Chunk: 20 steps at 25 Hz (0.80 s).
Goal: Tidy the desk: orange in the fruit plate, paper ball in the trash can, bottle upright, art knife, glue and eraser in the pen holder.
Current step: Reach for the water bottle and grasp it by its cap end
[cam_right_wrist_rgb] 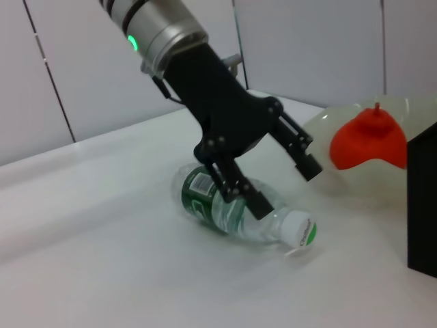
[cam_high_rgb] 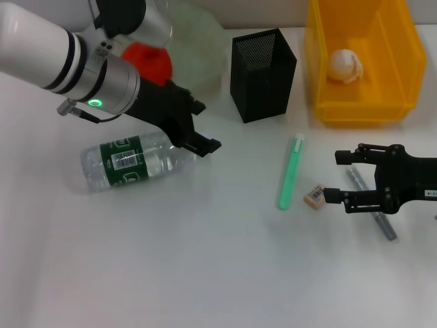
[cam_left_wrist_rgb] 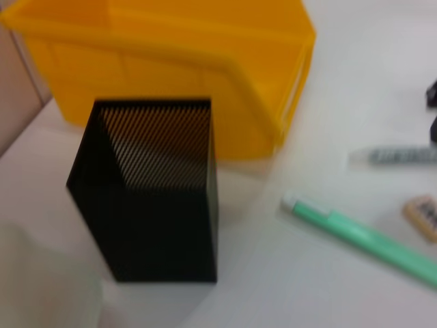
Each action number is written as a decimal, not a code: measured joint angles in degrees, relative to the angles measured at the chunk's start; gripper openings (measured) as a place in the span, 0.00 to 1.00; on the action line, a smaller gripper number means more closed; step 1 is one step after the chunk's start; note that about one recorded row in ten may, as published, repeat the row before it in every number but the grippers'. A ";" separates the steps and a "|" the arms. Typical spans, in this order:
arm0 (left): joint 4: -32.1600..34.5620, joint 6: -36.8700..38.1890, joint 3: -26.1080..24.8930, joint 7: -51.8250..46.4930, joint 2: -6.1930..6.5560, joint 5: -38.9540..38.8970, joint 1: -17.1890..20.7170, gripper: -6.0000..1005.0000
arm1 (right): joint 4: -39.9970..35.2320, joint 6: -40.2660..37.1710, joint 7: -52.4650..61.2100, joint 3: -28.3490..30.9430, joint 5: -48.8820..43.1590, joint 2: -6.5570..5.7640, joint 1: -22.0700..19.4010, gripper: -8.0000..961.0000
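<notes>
- Bottle (cam_high_rgb: pixel 133 162) lying on its side on the white desk (cam_high_rgb: pixel 205 273), cap toward the pen holder (cam_high_rgb: pixel 263 74); not yet upright, hence the left arm's attention there.
- Left gripper (cam_high_rgb: pixel 198 133) poised just above the bottle's neck end, fingers spread apart with nothing between them; probably lined up to straddle the neck.
- Orange (cam_high_rgb: pixel 147 63) resting in the fruit plate (cam_high_rgb: pixel 198 41), paper ball (cam_high_rgb: pixel 346 65) in the trash can (cam_high_rgb: pixel 358 55); both look settled.
- Right gripper (cam_high_rgb: pixel 334 176) low over the desk, fingers wide apart and empty, one tip just beside the eraser (cam_high_rgb: pixel 314 195); likely placed for picking up the small items.
- Green art knife (cam_high_rgb: pixel 289 172) and grey glue stick (cam_high_rgb: pixel 372 208) flat on the desk near the eraser, outside the pen holder.
</notes>
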 joint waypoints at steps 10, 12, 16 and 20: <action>-0.77 -5.81 7.09 -3.22 -0.13 3.20 0.12 0.81 | -0.01 -0.20 0.04 0.63 0.00 0.01 0.01 0.86; -1.07 -6.58 8.14 -3.45 -0.14 3.24 0.14 0.81 | -0.01 -0.22 0.03 0.63 0.00 0.06 0.04 0.86; -2.66 -8.16 9.53 -3.71 -0.24 4.38 -0.41 0.81 | -0.01 -0.26 0.03 0.52 -0.07 0.16 0.18 0.86; -3.70 -9.37 10.29 -3.76 -0.31 4.78 -0.68 0.81 | -0.01 -0.37 0.03 0.41 -0.09 0.23 0.14 0.86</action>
